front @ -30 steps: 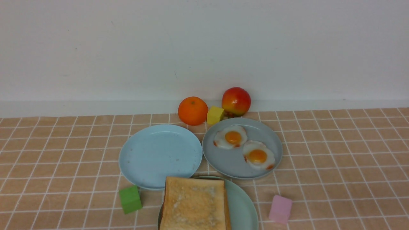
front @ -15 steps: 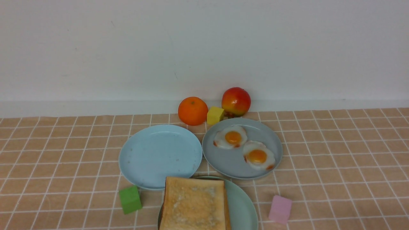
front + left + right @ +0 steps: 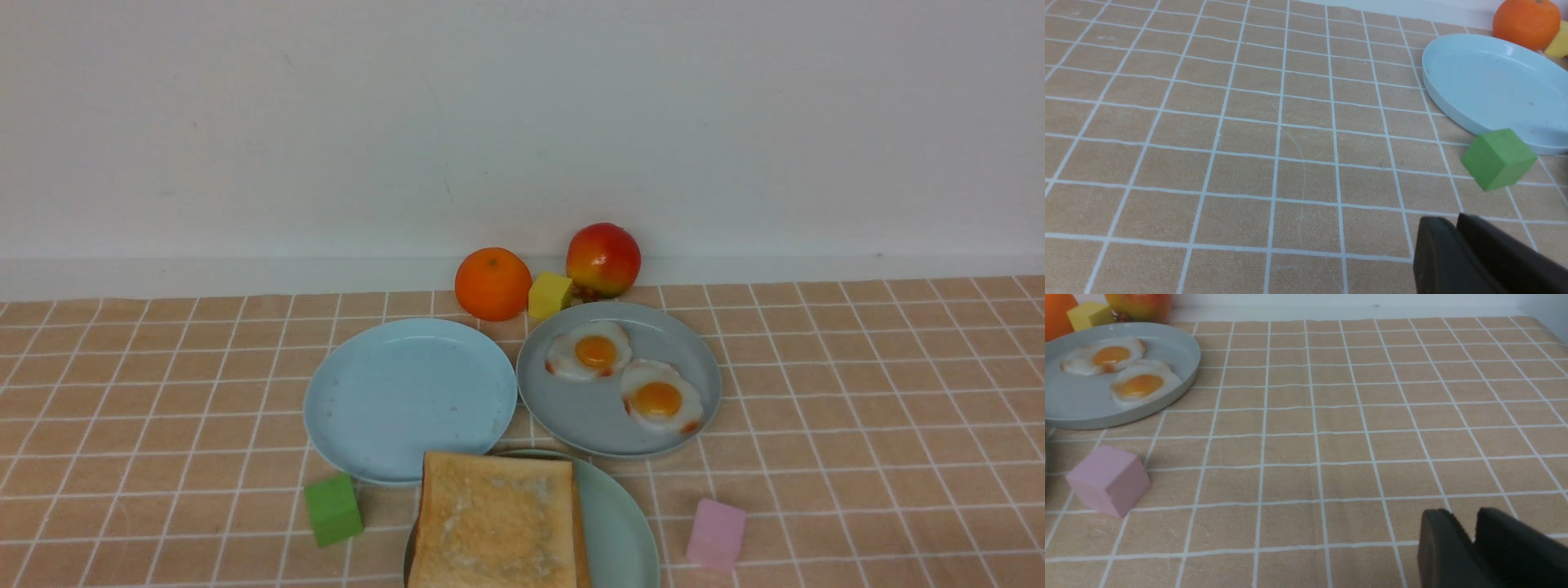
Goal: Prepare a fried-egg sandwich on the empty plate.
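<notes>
Checking the left gripper (image 3: 1453, 221) first, I see its two black fingers lying almost together with only a thin seam between them and nothing in their grasp. The right gripper (image 3: 1472, 518) shows a narrow notch between its fingers, so I read it as slightly parted and likewise empty. Both hang low over bare checked tablecloth (image 3: 1249, 143), well apart from the plates. Outward from the left tool lie the green block (image 3: 1498, 157) and the bare sky-blue plate (image 3: 1494, 81). Outward from the right tool lie the pink block (image 3: 1108, 479) and the grey-blue plate (image 3: 1069, 404) carrying two fried eggs (image 3: 1143, 386). In the front view, neither arm appears. Over the last second nothing on the table has shifted: eggs, blocks and plates hold their places. The toast (image 3: 494, 523) lies flat on the mint-green plate (image 3: 620, 523), with a darker strip along its right edge that may be a second slice beneath. I cannot tell whether an egg lies between them. My judgement: both tools are released and clear, so either stacking is finished or an egg transfer remains.
</notes>
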`<action>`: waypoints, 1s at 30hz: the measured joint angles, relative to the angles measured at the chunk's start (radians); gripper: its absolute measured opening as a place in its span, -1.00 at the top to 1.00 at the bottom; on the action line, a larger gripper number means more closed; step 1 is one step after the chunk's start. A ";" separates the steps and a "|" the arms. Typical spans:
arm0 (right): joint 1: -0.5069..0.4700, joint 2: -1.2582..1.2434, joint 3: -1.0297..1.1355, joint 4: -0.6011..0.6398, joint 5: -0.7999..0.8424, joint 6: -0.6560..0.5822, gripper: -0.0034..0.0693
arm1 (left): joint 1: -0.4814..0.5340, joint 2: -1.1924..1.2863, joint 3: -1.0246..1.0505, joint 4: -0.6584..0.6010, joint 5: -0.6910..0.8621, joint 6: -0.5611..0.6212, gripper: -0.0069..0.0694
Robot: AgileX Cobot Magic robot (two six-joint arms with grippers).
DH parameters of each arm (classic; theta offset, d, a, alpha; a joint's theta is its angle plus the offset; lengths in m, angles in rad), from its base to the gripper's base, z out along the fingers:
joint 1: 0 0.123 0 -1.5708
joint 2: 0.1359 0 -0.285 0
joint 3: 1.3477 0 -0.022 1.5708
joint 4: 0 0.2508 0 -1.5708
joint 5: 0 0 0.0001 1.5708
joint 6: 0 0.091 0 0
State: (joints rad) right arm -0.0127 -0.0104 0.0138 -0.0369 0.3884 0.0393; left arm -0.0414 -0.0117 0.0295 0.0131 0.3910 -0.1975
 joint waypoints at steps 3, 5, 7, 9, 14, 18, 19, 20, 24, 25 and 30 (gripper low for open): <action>0.000 0.000 0.000 0.001 0.000 -0.001 0.49 | 0.000 0.000 0.000 0.000 0.000 0.000 0.63; 0.000 0.000 0.000 0.001 0.000 -0.002 0.48 | 0.000 0.000 0.000 0.000 0.000 0.000 0.62; 0.000 0.000 0.000 0.001 0.000 -0.003 0.48 | 0.000 0.000 0.000 0.000 0.000 0.000 0.62; 0.000 0.000 0.000 0.001 0.000 -0.003 0.47 | 0.000 0.000 0.000 0.000 0.000 0.000 0.62; 0.000 0.000 0.000 0.001 0.000 -0.003 0.45 | 0.000 0.000 0.000 0.000 0.000 0.000 0.61; 0.000 0.000 0.000 0.001 0.000 -0.004 0.44 | 0.000 0.000 0.000 0.000 0.000 0.000 0.60; 0.000 0.000 0.000 0.001 0.000 -0.004 0.44 | 0.000 0.000 0.000 0.000 0.000 0.000 0.59; 0.000 0.000 0.000 0.001 0.000 -0.004 0.44 | 0.000 0.000 0.000 0.000 0.000 0.000 0.59; 0.000 0.000 0.000 0.002 0.000 -0.004 0.44 | 0.000 0.000 0.000 0.000 0.000 0.000 0.58; 0.000 0.000 0.000 0.002 0.000 -0.004 0.43 | 0.000 0.000 0.000 0.000 0.000 0.000 0.58; 0.000 0.000 0.000 0.002 0.000 -0.004 0.41 | 0.000 0.000 0.000 0.000 0.000 0.000 0.57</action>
State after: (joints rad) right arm -0.0127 -0.0104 0.0138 -0.0351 0.3881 0.0358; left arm -0.0414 -0.0117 0.0295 0.0131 0.3910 -0.1975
